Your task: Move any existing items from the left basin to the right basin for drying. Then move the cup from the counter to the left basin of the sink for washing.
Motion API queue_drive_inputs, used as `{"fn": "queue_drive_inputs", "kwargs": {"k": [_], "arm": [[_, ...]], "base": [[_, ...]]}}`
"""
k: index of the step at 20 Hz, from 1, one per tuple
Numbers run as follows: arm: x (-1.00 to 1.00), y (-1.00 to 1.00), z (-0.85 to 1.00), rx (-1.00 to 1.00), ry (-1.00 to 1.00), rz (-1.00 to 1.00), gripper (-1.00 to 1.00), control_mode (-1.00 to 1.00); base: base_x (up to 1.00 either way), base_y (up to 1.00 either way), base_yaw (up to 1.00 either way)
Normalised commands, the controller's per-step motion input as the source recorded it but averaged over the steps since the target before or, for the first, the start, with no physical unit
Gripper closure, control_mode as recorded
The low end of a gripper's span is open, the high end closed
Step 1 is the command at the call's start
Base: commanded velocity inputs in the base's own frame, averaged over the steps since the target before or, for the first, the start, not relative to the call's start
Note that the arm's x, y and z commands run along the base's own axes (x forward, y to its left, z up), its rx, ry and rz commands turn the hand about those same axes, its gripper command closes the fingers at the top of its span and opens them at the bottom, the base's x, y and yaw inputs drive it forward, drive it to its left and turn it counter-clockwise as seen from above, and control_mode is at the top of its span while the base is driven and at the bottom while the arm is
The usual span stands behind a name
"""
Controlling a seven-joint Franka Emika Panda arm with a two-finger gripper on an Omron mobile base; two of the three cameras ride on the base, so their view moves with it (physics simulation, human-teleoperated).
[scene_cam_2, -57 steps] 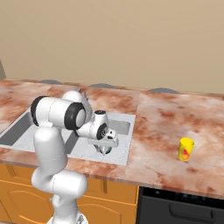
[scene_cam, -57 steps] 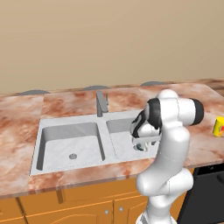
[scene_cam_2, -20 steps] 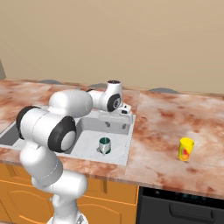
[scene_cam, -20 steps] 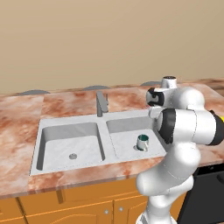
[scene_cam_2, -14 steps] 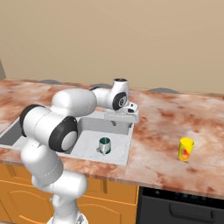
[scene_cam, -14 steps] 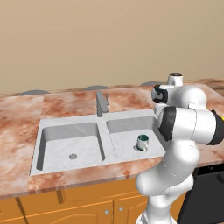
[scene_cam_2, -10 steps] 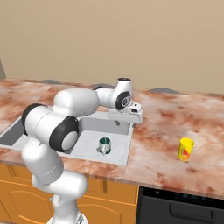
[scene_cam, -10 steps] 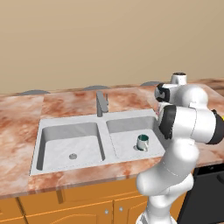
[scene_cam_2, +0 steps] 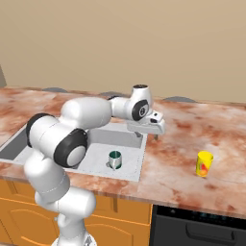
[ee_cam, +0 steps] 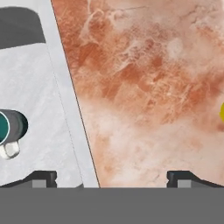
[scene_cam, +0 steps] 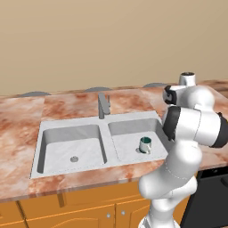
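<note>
One mug, one cup, gripper empty and spread wide

One mug [scene_cam_2: 115, 159] is seen upright in the right basin [scene_cam: 128, 143]; one yellow cup [scene_cam_2: 204, 164] is left on the marbled counter [scene_cam_2: 182, 158]. The gripper [scene_cam_2: 150, 133] is held over the sink [scene_cam: 42, 133] rim. Orange cabinets [scene_cam: 89, 209], beige wall [scene_cam: 89, 40].

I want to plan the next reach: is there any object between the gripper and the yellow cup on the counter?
Nothing visible. The open gripper hangs over the sink's right rim, and only bare counter lies between it and the yellow cup.
</note>
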Motion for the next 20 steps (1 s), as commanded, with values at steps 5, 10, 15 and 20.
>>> {"fn": "queue_drive_inputs", "kwargs": {"k": [5,10,15,20], "arm": [[-0.16,-0.25,0.0,-0.12,-0.1,-0.14,-1.0,-1.0],[-0.18,-0.27,0.02,-0.05,-0.05,-0.14,-1.0,-1.0],[-0.24,-0.31,0.12,0.0,-0.01,-0.15,-1.0,-1.0],[-0.16,-0.34,0.2,0.0,0.0,-0.14,-1.0,-1.0]], "base": [[0.0,0.0,0.0],[0.0,0.0,0.0],[0.0,0.0,0.0],[0.0,0.0,0.0]]}}
